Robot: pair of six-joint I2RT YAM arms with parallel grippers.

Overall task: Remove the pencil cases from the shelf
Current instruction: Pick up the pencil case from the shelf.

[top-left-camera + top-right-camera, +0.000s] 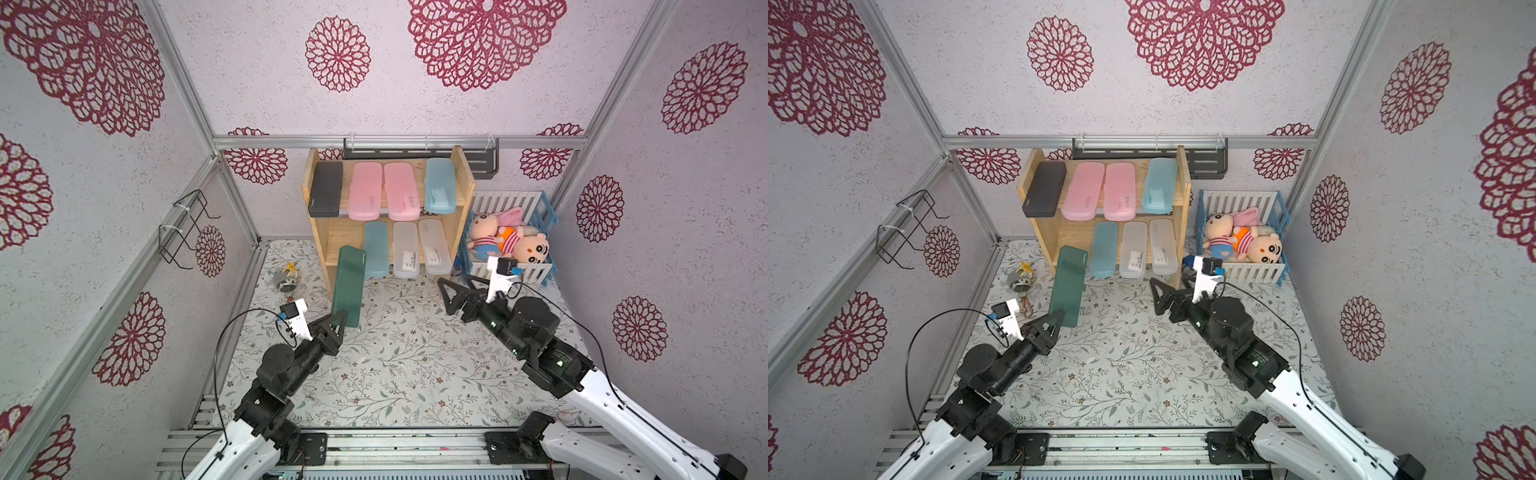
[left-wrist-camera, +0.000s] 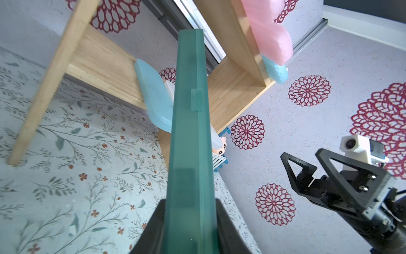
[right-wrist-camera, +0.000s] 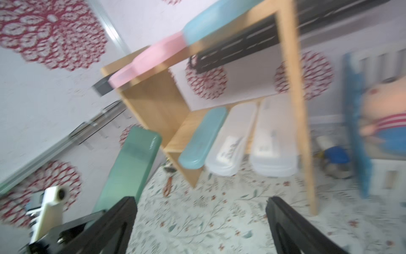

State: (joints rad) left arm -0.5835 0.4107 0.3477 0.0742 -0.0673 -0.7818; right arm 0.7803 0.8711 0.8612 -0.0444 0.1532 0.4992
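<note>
In both top views, the left tool (image 1: 338,316) is gripping the dark green pencil case (image 1: 349,282) by its near end, the case jutting out before the lower tier of the shelf (image 1: 338,235). The right tool (image 1: 454,279) is gaping wide, empty. In the left wrist view, the case (image 2: 189,132) is stretching toward the shelf. The blurred right wrist view is showing spread fingers (image 3: 123,220) facing the shelf (image 3: 295,88).

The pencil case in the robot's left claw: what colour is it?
Dark green; the held pencil case shows best in a top view.
</note>
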